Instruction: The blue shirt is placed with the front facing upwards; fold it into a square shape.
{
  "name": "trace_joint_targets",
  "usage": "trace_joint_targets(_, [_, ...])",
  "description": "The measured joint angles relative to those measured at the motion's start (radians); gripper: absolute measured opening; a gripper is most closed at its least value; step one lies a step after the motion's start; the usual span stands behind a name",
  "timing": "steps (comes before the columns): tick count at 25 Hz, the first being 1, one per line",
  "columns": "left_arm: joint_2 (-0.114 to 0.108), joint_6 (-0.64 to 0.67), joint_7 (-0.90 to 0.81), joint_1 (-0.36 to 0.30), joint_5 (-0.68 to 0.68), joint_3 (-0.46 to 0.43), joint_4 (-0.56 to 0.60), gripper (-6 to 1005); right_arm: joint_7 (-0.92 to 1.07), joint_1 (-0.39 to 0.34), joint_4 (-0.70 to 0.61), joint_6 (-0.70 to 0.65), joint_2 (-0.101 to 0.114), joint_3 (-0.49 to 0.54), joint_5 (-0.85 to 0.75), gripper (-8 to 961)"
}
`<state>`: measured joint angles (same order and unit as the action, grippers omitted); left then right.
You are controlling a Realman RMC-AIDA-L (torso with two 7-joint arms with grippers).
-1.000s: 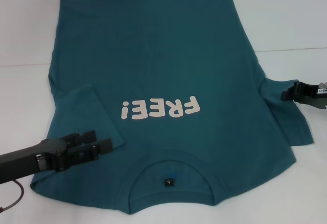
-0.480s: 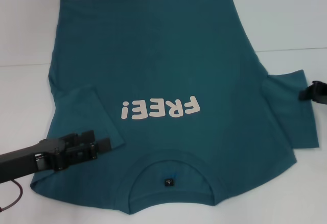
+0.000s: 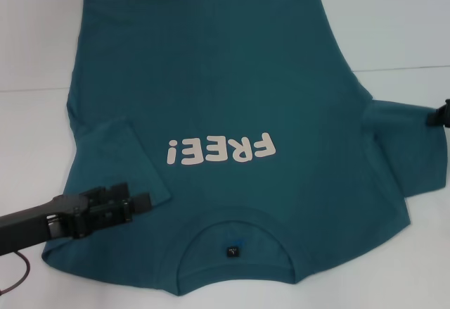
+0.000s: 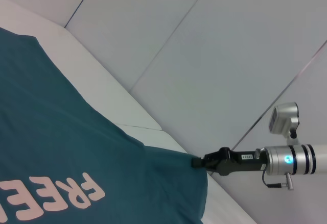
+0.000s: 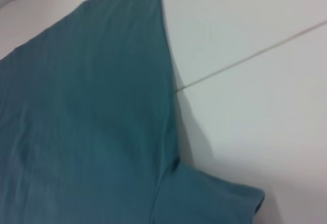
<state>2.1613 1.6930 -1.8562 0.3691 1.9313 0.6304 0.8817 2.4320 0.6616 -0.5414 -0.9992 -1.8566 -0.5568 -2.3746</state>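
While the shirt point(image 3: 225, 112) lies limp, grip sleeve hems. Left tool point(image 3: 137, 203) is open above folded sleeve; right tool point(image 3: 437, 117) grip: closed on sleeve edge.

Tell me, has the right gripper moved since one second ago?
Yes. The right gripper moved outward to the right, away from the pale "FREE!" lettering, pulling the sleeve flat.
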Motion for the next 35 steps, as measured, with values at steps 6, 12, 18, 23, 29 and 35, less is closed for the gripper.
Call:
trace_joint_targets(6, [0.000,0.004,0.000,-0.004,0.000,-0.013,-0.001,916,0.001,0.028,-0.015,0.021,0.010,-0.013,-0.001,29])
trace_joint_targets(12, [0.000,0.006,0.000,-0.006,0.000,-0.022,-0.003,916,0.006,0.053,-0.026,0.027,0.021,-0.036,-0.002,32])
trace_joint_targets(18, [0.000,0.005,0.000,-0.008,0.000,-0.023,-0.003,916,0.009,0.081,-0.026,0.027,0.031,-0.045,-0.025,35])
trace_joint_targets(23, [0.000,0.002,0.000,-0.009,0.000,-0.023,-0.003,916,0.041,0.115,-0.026,0.018,0.028,-0.065,-0.117,37])
trace_joint_targets(29, [0.000,0.001,0.000,-0.009,0.000,-0.023,-0.003,916,0.046,0.121,-0.028,-0.009,0.024,-0.081,-0.127,41])
trace_joint_targets(35, [0.000,-0.001,0.000,-0.008,0.000,-0.024,-0.003,916,0.044,0.121,-0.065,-0.088,0.025,-0.096,-0.128,44])
